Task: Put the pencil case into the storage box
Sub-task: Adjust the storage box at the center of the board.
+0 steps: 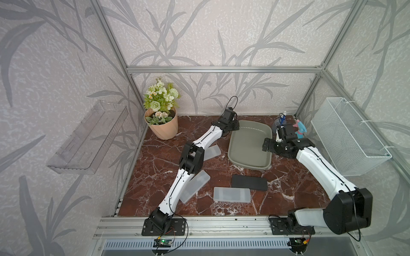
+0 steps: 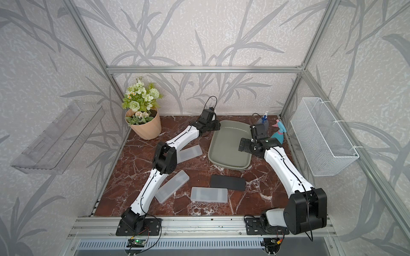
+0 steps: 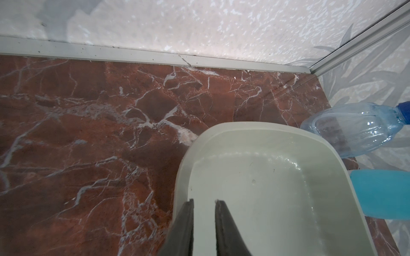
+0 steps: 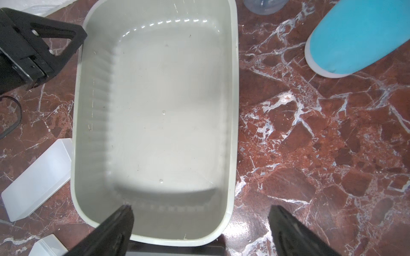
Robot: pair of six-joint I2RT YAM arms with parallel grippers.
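The left hand sits at the far left corner of the storage box. Its two dark fingers are drawn close with only a slim gap, one over the rim and the other inside the wall. Whether they pinch the plastic I cannot tell. The right hand hangs over the box's right rim, spread wide and gripping nothing. One of its fingers is above the tub's inside, the other above the table beside it.

The box is a shallow grey-green tub with rounded corners, standing toward the back of the table. All four cases lie flat on the table, outside the box. The black pencil case is just in front of it, and the near frosted case is just beside the black one, toward the front edge. The tilted frosted case and the far frosted case each lie partly under the left arm.

The table is red-brown marble with white veins. A peach flower pot stands in its back left corner. A clear blue spray bottle and a turquoise spray bottle stand in the back right corner.

An aluminium frame edges the cell, and pale wallpaper with grey leaf sprays covers the walls. A clear acrylic tray hangs on the left wall and a white wire-mesh basket on the right.
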